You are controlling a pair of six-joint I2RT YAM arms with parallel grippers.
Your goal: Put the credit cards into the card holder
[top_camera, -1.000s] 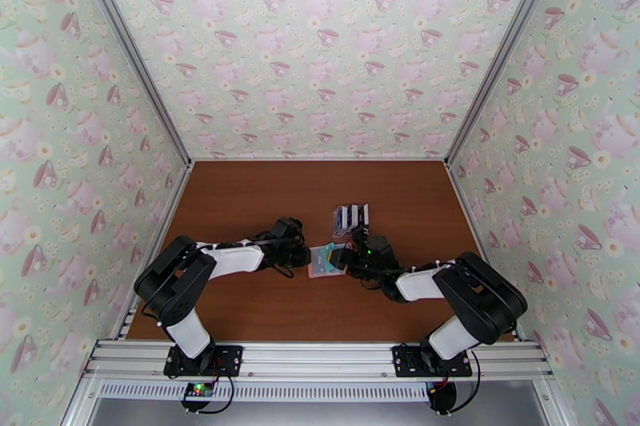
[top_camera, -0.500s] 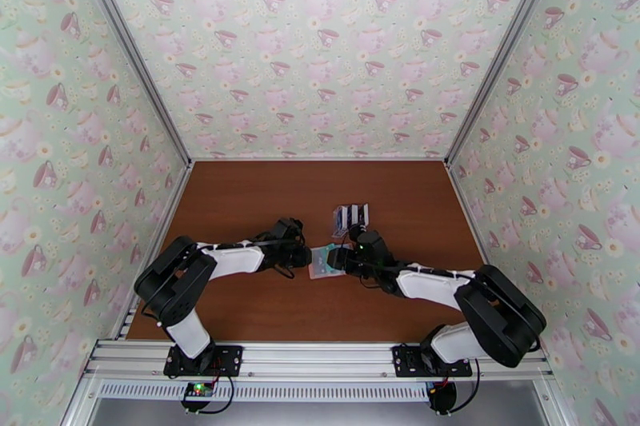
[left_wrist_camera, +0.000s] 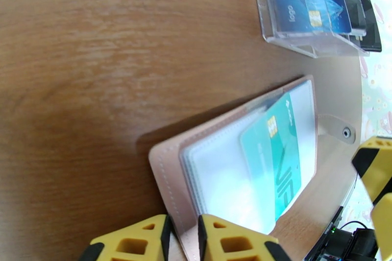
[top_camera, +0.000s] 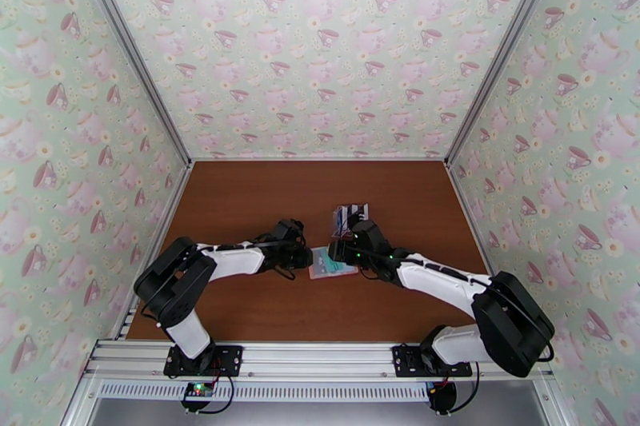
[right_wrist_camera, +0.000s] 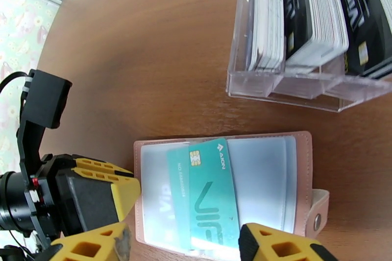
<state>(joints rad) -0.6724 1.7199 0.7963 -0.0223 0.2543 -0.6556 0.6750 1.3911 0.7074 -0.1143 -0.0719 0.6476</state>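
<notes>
Left claw (left_wrist_camera: 183, 237) pinches the one pink wallet (right_wrist_camera: 306, 169). Right claw (right_wrist_camera: 183, 249) stands open, empty, by one green card (right_wrist_camera: 210, 193). One rack (right_wrist_camera: 284, 85) keeps three card stacks (right_wrist_camera: 267, 12).

Pale green wallpaper (top_camera: 320, 44) printed with pink teacups and teapots covers the back and both side walls. Aluminium posts (top_camera: 134, 60) slant down from the upper left and upper right. A brown wood-grain tabletop (top_camera: 240, 196) fills the centre, and a slotted metal rail (top_camera: 320, 360) crosses the bottom. The light is soft and even.
</notes>
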